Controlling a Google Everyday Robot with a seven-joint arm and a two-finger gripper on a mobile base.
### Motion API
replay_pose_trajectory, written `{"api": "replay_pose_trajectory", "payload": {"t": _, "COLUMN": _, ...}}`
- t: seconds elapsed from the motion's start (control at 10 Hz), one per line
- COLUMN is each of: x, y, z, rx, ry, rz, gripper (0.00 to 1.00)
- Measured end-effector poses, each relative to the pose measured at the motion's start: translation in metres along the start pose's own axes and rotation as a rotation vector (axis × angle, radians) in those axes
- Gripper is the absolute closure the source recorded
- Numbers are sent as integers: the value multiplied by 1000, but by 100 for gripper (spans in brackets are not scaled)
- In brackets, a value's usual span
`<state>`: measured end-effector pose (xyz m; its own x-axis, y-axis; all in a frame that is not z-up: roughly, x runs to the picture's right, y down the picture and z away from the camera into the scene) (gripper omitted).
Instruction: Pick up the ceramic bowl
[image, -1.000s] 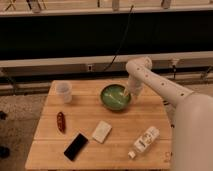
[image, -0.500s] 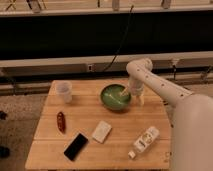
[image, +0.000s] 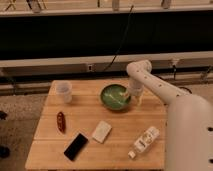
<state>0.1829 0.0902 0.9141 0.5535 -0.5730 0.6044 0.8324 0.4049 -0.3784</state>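
A wooden table stands before a dark wall. The ceramic bowl, round, shallow, glossy green with a paler inside, sits at the table's far middle. The gripper is at its right rim; whether it is clenched or released cannot be told. A translucent cup stands upright far left, its contents unclear.

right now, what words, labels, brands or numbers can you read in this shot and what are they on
No text can be read.
Label on the white bottle: too blurred to read.
On the ceramic bowl, translucent cup, black phone, white block and red object: no markings show.
On the gripper, at the ceramic bowl's right rim: no lettering shows.
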Motion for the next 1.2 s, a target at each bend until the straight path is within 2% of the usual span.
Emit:
{"api": "replay_pose_trajectory", "payload": {"t": 0.4, "x": 9, "y": 1, "z": 10, "rx": -8, "ry": -30, "rz": 0, "gripper": 98}}
{"api": "replay_pose_trajectory", "payload": {"t": 1.2, "x": 12, "y": 1, "z": 7, "rx": -4, "ry": -23, "rz": 3, "gripper": 100}}
